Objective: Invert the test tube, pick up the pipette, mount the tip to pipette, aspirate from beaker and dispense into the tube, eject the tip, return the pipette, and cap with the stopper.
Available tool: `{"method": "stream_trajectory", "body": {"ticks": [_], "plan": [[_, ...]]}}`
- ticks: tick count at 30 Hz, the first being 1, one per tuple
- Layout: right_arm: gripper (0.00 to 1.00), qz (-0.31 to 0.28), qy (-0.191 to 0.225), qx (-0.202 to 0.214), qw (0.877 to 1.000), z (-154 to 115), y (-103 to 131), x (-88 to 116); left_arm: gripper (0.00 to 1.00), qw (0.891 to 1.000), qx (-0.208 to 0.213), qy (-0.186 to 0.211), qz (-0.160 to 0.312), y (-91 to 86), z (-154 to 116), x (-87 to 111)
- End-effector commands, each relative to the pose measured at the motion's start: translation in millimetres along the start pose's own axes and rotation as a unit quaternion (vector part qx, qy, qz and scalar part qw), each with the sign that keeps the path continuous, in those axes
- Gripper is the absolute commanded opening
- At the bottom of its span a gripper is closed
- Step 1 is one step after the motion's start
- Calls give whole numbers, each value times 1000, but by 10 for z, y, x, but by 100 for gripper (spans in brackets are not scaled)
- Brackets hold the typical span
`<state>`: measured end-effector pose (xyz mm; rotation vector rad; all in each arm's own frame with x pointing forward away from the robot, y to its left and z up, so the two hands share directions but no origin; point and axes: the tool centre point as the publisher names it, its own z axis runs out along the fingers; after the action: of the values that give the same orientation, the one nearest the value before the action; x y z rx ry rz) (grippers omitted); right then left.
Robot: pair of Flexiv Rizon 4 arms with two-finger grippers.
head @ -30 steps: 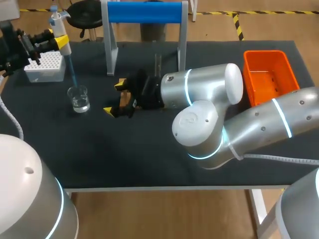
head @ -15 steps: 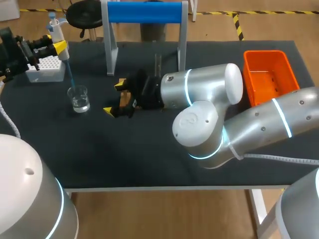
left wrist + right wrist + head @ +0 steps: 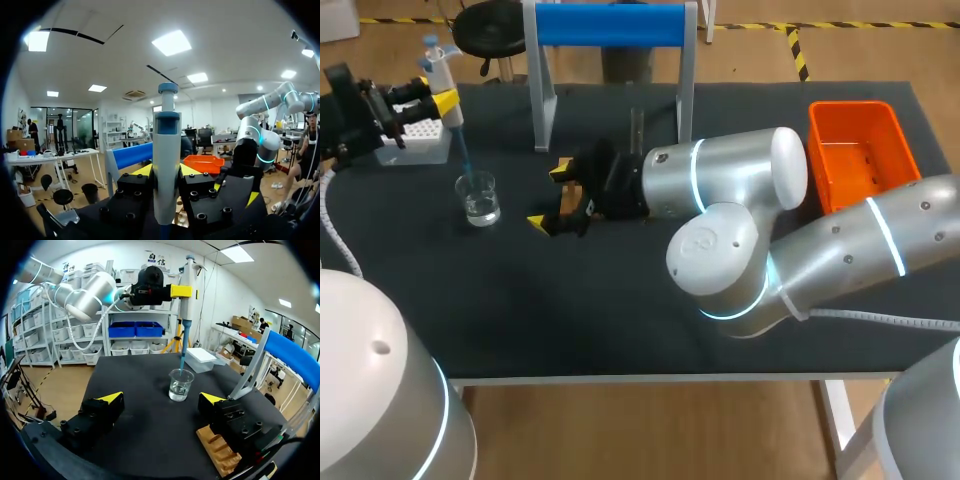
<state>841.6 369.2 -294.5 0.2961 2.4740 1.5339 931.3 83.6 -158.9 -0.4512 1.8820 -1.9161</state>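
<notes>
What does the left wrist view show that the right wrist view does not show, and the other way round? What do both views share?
Only the left wrist view: the orange bin, beyond the gripper.
Only the right wrist view: the beaker of clear liquid, with the blue tip of the pipette pointing into its mouth, the white tip box, and the open right gripper with nothing between its fingers.
Both: the left gripper shut on the pipette, and the blue-topped stand.
</notes>
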Motion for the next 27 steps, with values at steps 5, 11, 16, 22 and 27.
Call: {"method": "stream_trajectory", "body": {"ticks": [5, 11, 16, 22, 27], "plan": [[100, 0, 0, 4, 1000, -7, 14, 2, 0, 1000, -3, 8, 4, 105, 15, -55], [100, 0, 0, 4, 1000, -7, 14, 2, 0, 1000, 0, 10, 1, 168, 21, -63], [100, 0, 0, 4, 1000, -7, 14, 2, 0, 1000, 0, 11, 0, 221, 29, -56], [100, 0, 0, 4, 1000, -7, 14, 2, 0, 1000, 3, 14, -2, 280, 38, -60], [100, 0, 0, 4, 1000, -7, 14, 2, 0, 1000, 4, 14, -6, 335, 33, -73]]}}
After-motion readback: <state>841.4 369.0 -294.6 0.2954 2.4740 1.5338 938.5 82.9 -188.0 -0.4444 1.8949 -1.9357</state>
